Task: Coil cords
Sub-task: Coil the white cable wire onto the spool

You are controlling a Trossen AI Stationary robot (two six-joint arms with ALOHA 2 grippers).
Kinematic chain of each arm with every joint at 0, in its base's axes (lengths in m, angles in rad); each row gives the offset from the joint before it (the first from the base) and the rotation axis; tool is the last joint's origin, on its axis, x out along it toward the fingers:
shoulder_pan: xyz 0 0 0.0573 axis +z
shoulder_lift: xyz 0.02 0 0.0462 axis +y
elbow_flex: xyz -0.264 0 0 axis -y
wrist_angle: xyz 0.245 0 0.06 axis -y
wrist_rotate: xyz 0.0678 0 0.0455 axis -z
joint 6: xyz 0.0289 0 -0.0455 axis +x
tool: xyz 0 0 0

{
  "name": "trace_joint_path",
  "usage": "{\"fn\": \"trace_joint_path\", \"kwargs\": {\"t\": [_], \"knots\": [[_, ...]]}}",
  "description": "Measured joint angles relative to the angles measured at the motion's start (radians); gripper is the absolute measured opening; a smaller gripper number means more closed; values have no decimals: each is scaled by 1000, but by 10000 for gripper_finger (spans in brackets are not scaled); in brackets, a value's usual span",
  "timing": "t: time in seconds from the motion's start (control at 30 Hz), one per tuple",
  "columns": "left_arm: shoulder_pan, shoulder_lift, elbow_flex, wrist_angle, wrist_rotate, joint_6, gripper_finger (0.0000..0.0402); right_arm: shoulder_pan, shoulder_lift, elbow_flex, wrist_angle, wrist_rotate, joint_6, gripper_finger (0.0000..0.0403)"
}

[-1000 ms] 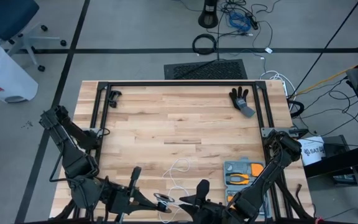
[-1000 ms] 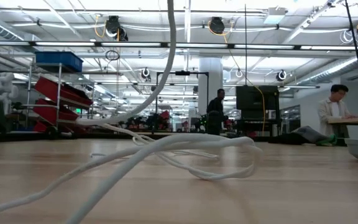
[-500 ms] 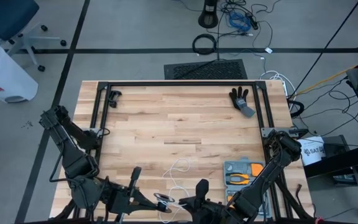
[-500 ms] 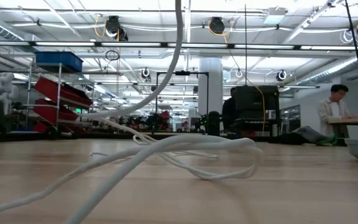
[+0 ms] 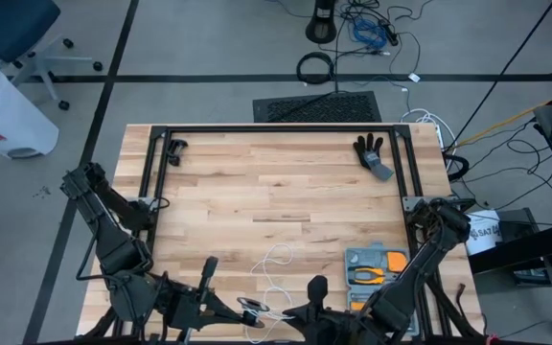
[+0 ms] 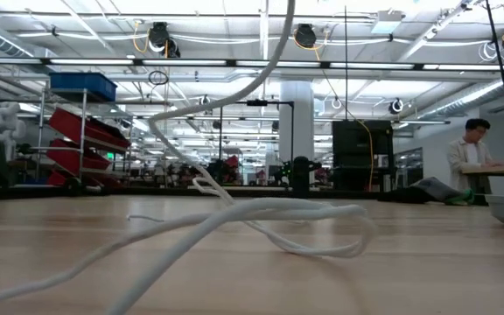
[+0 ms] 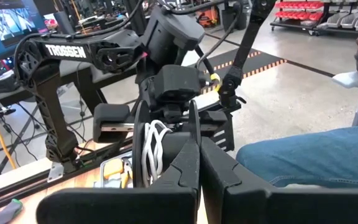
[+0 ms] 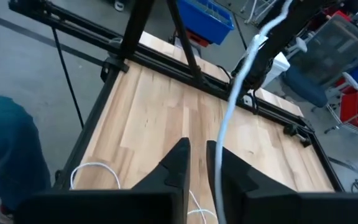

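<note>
Since a second ago the right arm has shifted a little toward the table's right edge, and in the low view the raised stretch of the white cord (image 6: pixel 234 214) has swung: it now climbs out of the top of the picture farther right and bends more sharply above the loops. The loops on the wood have settled slightly flatter.

The left gripper (image 7: pixel 197 163) sits at the near edge of the table (image 5: pixel 286 192), fingers pressed together around the black reel (image 7: pixel 143 152), with turns of white cord wound on it. The right gripper (image 8: pixel 197 163) hangs just beside it at the same edge; its fingers stand only a narrow gap apart, the cord runs close past them, and I cannot tell whether they pinch it. From the reel the cord trails in loose loops over the wood near the middle of the near edge.

A black glove (image 5: pixel 372 153) lies near the far right corner, and a grey tool tray (image 5: pixel 377 266) lies near the right edge. Beyond the table are a workshop with red shelves (image 6: pixel 77 144) and a person (image 6: pixel 471 157) at a desk.
</note>
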Motion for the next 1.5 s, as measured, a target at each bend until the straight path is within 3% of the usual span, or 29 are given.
{"fn": "trace_joint_path", "kwargs": {"t": [0.2,0.53,0.9,1.27,1.37,1.5], "knots": [[0,0,0,0,0,-2,2,4,0,0,-63,-3,62,45],[0,0,0,0,0,-2,2,-4,-17,0,-159,-95,132,47],[0,0,0,0,0,1,2,-2,-50,0,-209,-124,197,113],[0,0,0,0,0,1,2,34,-73,0,-201,-130,212,117],[0,0,0,0,0,0,2,48,-77,0,-208,-105,208,129],[0,0,0,0,0,1,2,63,-93,0,-210,9,195,154]]}}
